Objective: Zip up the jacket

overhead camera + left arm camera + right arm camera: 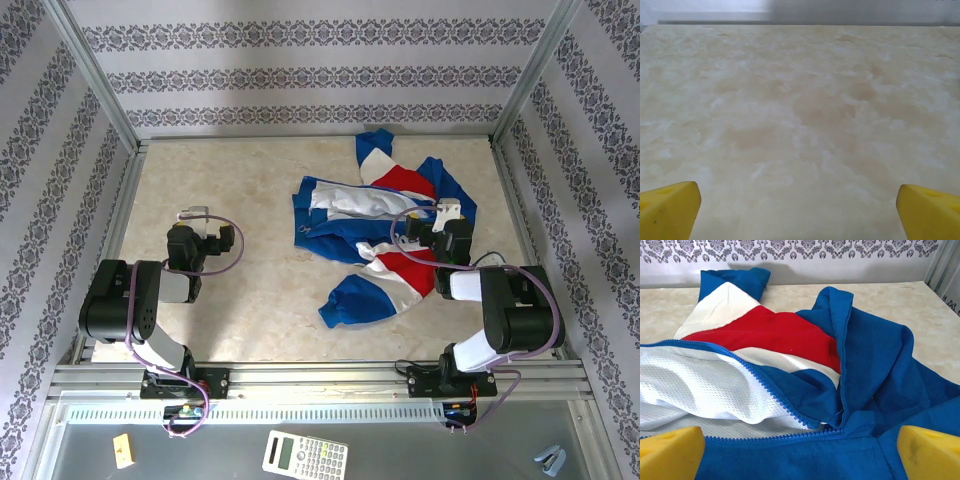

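The jacket (385, 225) lies crumpled on the right half of the table, royal blue with red and white panels, one sleeve toward the back wall and one toward the front. In the right wrist view the jacket (790, 335) lies open, showing white mesh lining (695, 385). Two rows of blue zipper teeth (772, 390) run apart and meet near the collar end. My right gripper (800, 455) hovers open over the jacket's right edge, its yellow fingertips (670, 452) wide apart. My left gripper (800, 215) is open above bare table, well left of the jacket.
The marble-patterned table (250, 290) is walled by patterned panels and metal frame posts. In front of the arm bases lie a calculator (305, 456), a small yellow block (123, 450) and a grey clip-like item (550, 460).
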